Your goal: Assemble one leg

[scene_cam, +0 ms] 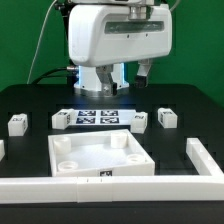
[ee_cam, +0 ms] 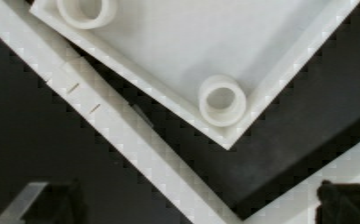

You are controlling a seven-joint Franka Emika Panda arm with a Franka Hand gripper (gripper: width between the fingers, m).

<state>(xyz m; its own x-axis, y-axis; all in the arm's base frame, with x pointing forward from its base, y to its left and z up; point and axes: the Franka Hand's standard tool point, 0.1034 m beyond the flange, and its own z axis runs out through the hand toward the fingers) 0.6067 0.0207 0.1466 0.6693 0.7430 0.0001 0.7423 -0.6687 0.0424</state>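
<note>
- Legs: four small white blocks can be counted in the exterior view, all lying loose on the black table (scene_cam: 30,100) in a rough row.
- The first leg (scene_cam: 17,124) lies far to the exterior view's left, well apart from the others.
- The second leg (scene_cam: 61,119) sits just beside one end of the marker board (scene_cam: 97,117).
- The third leg (scene_cam: 139,121) sits just beside the board's other end, and the fourth leg (scene_cam: 166,118) lies near it, further to the exterior view's right.
- No leg is in the gripper or on the tray.
- One tray (scene_cam: 100,168), white and square with a raised rim, lies in front of the marker board. The wrist view shows one corner of it (ee_cam: 248,40) with two round holes, one (ee_cam: 223,100) and another (ee_cam: 83,10).
- One long white rail (scene_cam: 205,160) runs along the near edge of the table and turns back at the exterior view's right. In the wrist view it (ee_cam: 115,130) passes close along the tray's edge.
- One gripper (ee_cam: 195,205): its two dark fingers (ee_cam: 44,200) stand wide apart with nothing held between them, above the tray corner and the rail.
- One arm (scene_cam: 105,40) hangs over the tray and the rail and leaves the fingers in sight below it in the exterior view.
</note>
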